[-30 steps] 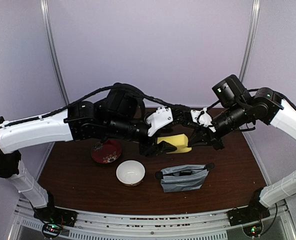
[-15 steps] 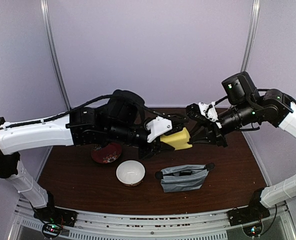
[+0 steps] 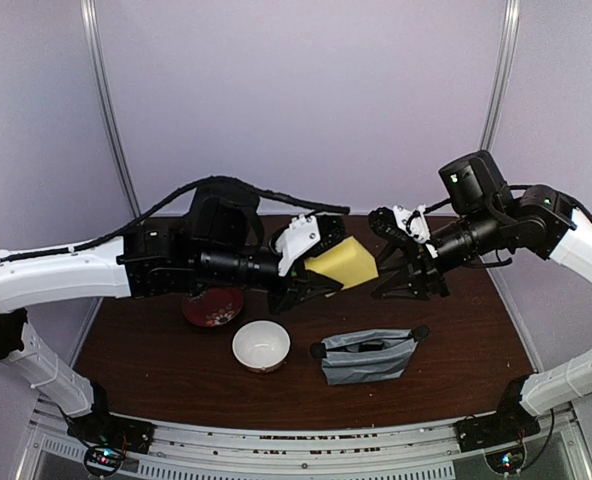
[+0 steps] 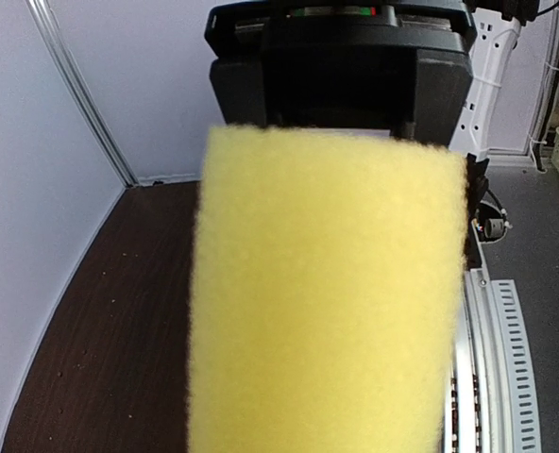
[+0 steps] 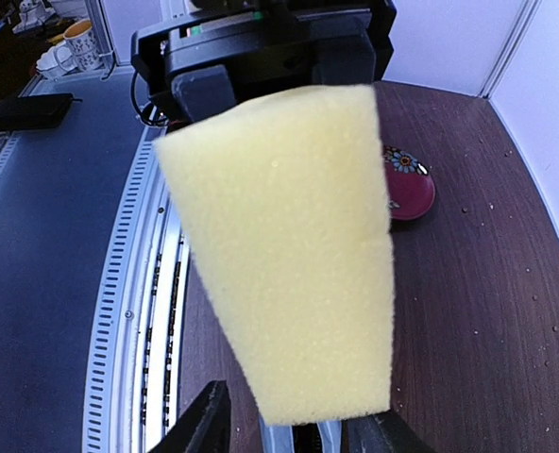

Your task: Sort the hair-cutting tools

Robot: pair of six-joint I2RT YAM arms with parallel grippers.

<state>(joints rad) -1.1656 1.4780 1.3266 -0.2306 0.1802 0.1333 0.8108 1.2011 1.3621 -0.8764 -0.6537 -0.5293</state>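
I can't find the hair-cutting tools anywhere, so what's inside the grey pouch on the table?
The grey pouch lies on the table with its top open. Something dark shows in the opening, too small to identify. The fabric covers everything deeper inside.

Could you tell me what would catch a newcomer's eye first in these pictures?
The yellow sponge held in the air above the dark table by the left gripper stands out, with the right gripper open just beside it. On the table below sit a grey pouch, a white bowl and a red patterned plate.
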